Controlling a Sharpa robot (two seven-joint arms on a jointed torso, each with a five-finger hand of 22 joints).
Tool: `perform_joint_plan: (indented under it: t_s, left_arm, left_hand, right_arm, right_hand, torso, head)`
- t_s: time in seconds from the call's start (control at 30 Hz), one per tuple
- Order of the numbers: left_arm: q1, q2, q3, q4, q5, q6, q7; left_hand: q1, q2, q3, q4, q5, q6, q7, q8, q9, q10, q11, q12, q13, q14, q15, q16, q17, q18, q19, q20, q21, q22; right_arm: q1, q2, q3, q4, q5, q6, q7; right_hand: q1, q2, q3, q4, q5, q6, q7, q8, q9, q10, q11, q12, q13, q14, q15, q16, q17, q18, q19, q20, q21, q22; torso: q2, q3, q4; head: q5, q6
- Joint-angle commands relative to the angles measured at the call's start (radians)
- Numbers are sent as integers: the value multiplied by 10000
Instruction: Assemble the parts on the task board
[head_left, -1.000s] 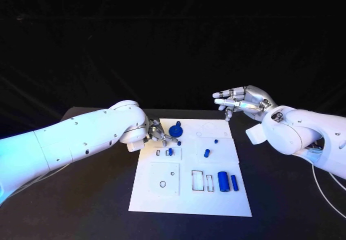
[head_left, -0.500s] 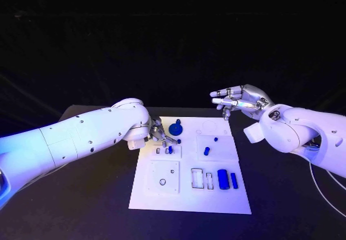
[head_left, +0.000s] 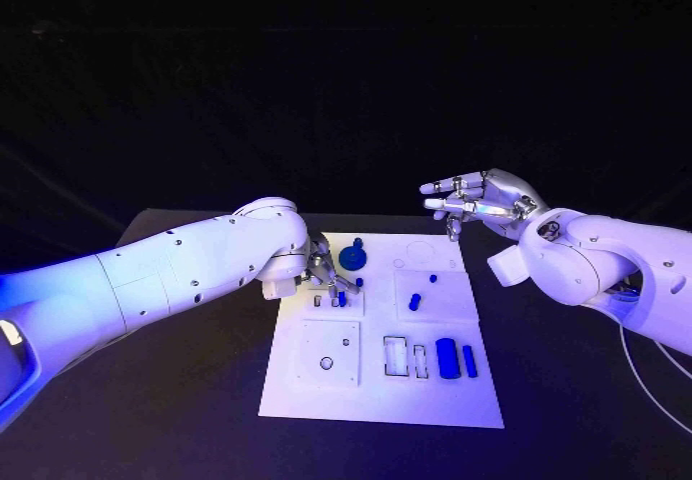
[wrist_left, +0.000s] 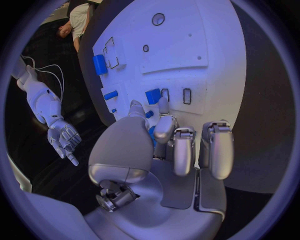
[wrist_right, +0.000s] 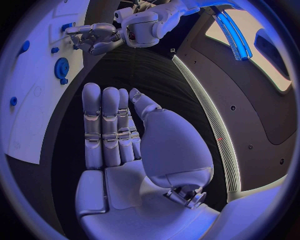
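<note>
1. The left hand (head_left: 320, 272), silver and smooth-jointed, reaches down over the upper left of the board (head_left: 382, 395); in the left wrist view its fingers (wrist_left: 164, 129) curl around a small blue block (wrist_left: 152, 96) standing at a rectangular slot, though whether they truly grip it cannot be told.
2. Just beyond that hand lies a round blue gear (head_left: 353, 262) with a toothed rim, and a small blue peg (head_left: 356, 244) sits at its far side.
3. The board is a flat white plate with shallow recessed panels, outlined rectangular slots and small round holes.
4. Near its middle lies a short blue pin (head_left: 414, 301), with a tiny blue stud (head_left: 431, 278) beyond it.
5. On the near right portion, two blue cylinders (head_left: 447, 359) lie side by side, the thicker one next to empty rectangular outlines.
6. The right hand (head_left: 477, 203) hovers above the far right of the matte black desk (head_left: 577, 400), released and holding nothing, its fingers straight and together in the right wrist view, well apart from the board.
</note>
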Motion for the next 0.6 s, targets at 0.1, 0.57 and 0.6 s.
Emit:
perform_joint_plan:
  t_s: [0.1,0.57,0.6]
  left_arm:
    - [0,63,-1,-12,-51,309,-60]
    - [-1,107,1,66,-45,546,-80]
    - [-1,113,1,56,-38,545,-81]
  left_hand:
    - [75,169,-13,-43,-26,-127,1,103,92,-35,-37,15,-1,1052,-47,24,2633,-50,630,-72,40,1884]
    - [590,558,170,-109,-25,-285,-2,271,421,-57,-39,5,9,1052,-47,24,2633,-43,609,-66,23,1862]
    - [641,630,211,-106,-23,-296,-3,283,447,-60,-40,1,6,1052,-47,24,2633,-41,605,-66,19,1856]
  right_arm:
    - [-1,23,-4,20,-173,46,-4]
    - [-2,101,-10,-33,-514,-78,-66]
    - [-2,103,-10,-36,-517,-95,-78]
  right_hand:
    - [50,-5,28,-71,26,-8,-15,51,12,-85,0,49,15,-53,4,45,-19,-7,-95,-4,44,-29]
    - [58,78,144,-142,41,10,-9,88,14,-138,2,140,95,-82,6,142,-38,-74,55,-2,468,491]
    - [64,87,164,-155,44,4,-5,88,13,-158,5,145,103,-95,8,151,-41,-78,58,-1,502,527]
  torso:
    - [12,7,9]
    - [12,1,1]
    - [11,1,1]
  head:
    - [33,-32]
    - [93,-97]
    - [95,-97]
